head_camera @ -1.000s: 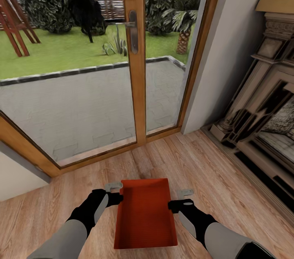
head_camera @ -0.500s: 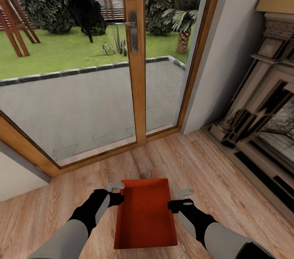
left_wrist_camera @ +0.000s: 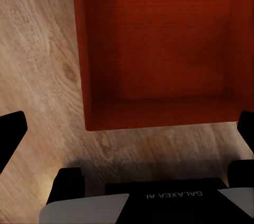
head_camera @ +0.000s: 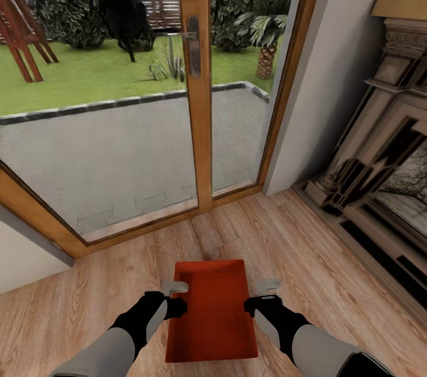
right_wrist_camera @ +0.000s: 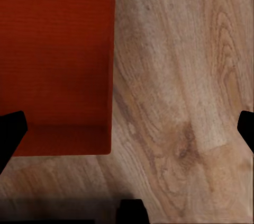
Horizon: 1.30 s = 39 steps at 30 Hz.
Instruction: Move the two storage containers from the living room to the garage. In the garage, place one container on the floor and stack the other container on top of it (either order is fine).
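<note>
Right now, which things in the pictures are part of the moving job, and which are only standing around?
Part of the job:
- bin, orange-red, on the wood floor between the arms
- left gripper, open beside the bin
- right gripper, open beside the bin

Only standing around:
- glass door with its handle
- fireplace on the right
- garden outside

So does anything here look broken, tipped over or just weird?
Nothing stands out. The orange-red container sits flat and empty on the wood plank floor before the glass door, with no visible damage. The left gripper and right gripper are on either side of it, both open.
</note>
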### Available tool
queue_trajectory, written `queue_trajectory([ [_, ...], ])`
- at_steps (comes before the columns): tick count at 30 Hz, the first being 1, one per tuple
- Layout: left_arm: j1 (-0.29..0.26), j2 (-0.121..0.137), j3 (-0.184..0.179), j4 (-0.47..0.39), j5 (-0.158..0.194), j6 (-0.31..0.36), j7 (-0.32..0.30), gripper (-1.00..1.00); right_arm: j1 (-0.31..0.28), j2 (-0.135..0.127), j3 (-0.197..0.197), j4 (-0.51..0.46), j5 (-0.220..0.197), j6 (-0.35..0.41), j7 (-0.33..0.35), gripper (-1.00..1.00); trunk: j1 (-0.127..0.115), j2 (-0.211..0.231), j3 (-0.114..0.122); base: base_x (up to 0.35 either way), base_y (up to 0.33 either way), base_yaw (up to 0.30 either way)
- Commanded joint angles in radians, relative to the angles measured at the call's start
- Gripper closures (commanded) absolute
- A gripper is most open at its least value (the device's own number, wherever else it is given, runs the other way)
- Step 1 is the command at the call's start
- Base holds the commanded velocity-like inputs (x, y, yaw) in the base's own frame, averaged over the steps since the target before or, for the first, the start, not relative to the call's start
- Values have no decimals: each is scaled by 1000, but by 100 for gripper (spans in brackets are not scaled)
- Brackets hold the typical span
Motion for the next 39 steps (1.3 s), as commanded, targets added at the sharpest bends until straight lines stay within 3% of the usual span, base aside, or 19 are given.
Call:
queue_trajectory([
  [1, 0, 0, -2, -1, 7, 5, 6, -100, -1, 2, 8, -4, -6, 19, -12, -100, 0, 0, -1, 0, 0, 0],
  [16, 0, 1, -2, -12, 7, 5, 4, -100, -34, 8, 5, -10, -12, 42, -22, -100, 0, 0, -1, 0, 0, 0],
  [21, -1, -8, -1, -18, 10, 11, 51, -100, -34, 6, 5, -10, -14, 41, -22, -100, 0, 0, -1, 0, 0, 0],
  [39, -1, -5, -1, -31, 13, 15, 66, -100, -34, 7, 5, -11, -14, 38, -20, -100, 69, -126, -57, 0, 0, 0],
])
